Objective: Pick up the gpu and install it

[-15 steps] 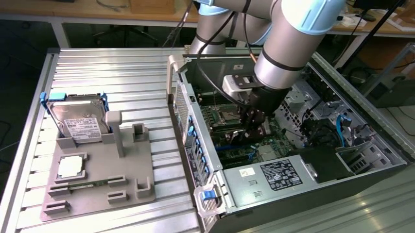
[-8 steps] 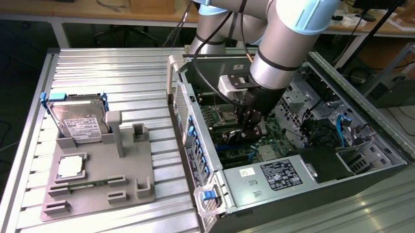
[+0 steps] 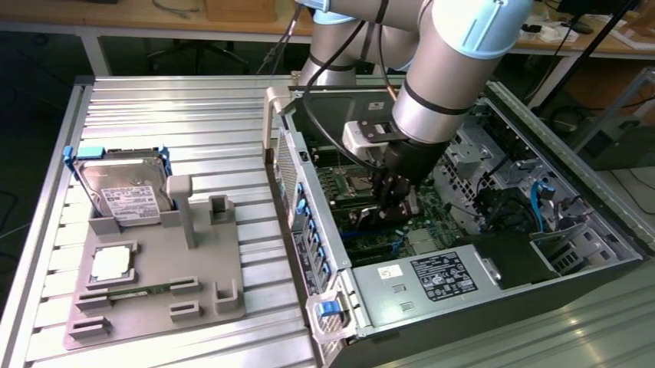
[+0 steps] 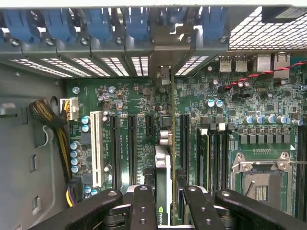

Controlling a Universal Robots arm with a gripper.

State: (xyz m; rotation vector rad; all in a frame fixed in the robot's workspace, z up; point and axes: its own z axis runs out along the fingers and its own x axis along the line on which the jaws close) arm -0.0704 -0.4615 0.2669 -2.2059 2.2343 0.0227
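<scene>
The gpu (image 4: 163, 160) shows edge-on in the wrist view as a thin card with a silver edge, held upright between my black fingers (image 4: 143, 206). It hangs over the green motherboard (image 4: 129, 98), among the long black expansion slots, and runs toward the case's rear bracket openings (image 4: 163, 74). My gripper (image 4: 165, 194) is shut on it. In the exterior view, the gripper (image 3: 392, 201) is deep inside the open computer case (image 3: 440, 280), and the gpu (image 3: 370, 215) sits low between the fingers, close above the board. Whether the card touches a slot I cannot tell.
A grey fixture (image 3: 153, 307) on the exterior view's left carries a silver hard drive (image 3: 128, 192), a processor chip (image 3: 110, 264) and a narrow memory stick (image 3: 133, 291). Inside the case are a cable bundle (image 4: 48, 120), the processor socket (image 4: 261, 177) and blue slot clips (image 4: 98, 24).
</scene>
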